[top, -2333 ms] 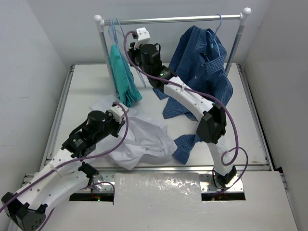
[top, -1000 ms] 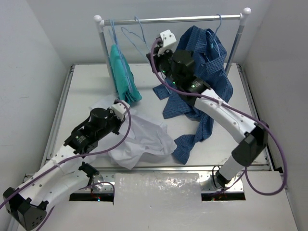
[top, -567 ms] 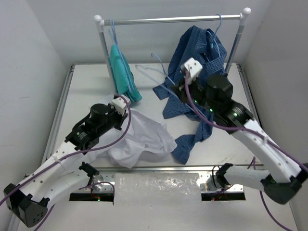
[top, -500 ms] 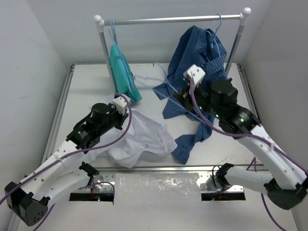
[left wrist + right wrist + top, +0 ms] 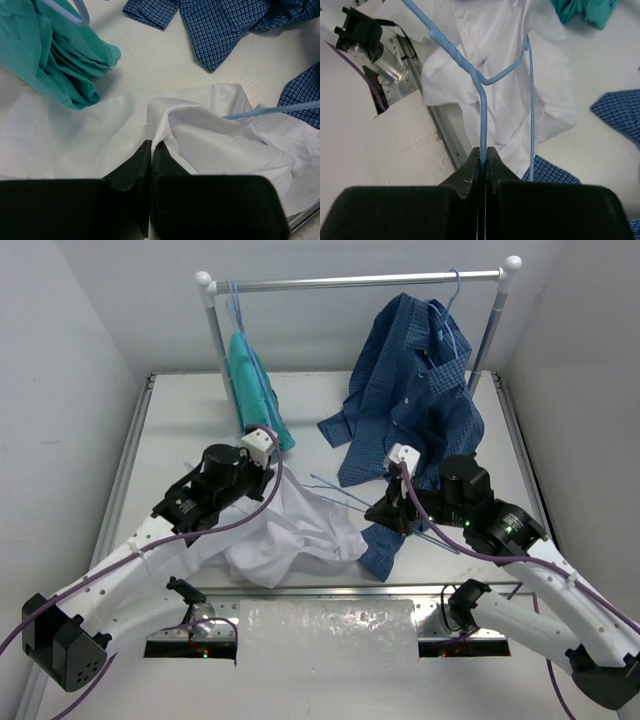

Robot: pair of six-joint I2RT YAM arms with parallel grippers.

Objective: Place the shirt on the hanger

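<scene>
Top view: high, behind the rig, looking down on the whole surface point(image 5: 180, 410). Wrist views: close, looking along their own fingers point(image 5: 131, 167), downward. All three share shirt point(image 5: 300, 530) and hanger point(image 5: 481, 110).

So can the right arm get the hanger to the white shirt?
Probably yes: the right gripper is shut on the hanger, whose far end is over the shirt, nothing between.

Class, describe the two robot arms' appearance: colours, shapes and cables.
The left arm and right arm have white link shells with black joint housings. A purple cable loops along each. A small white block sits by each wrist. The jaws are black, wedge-shaped, tapering to narrow tips.
</scene>
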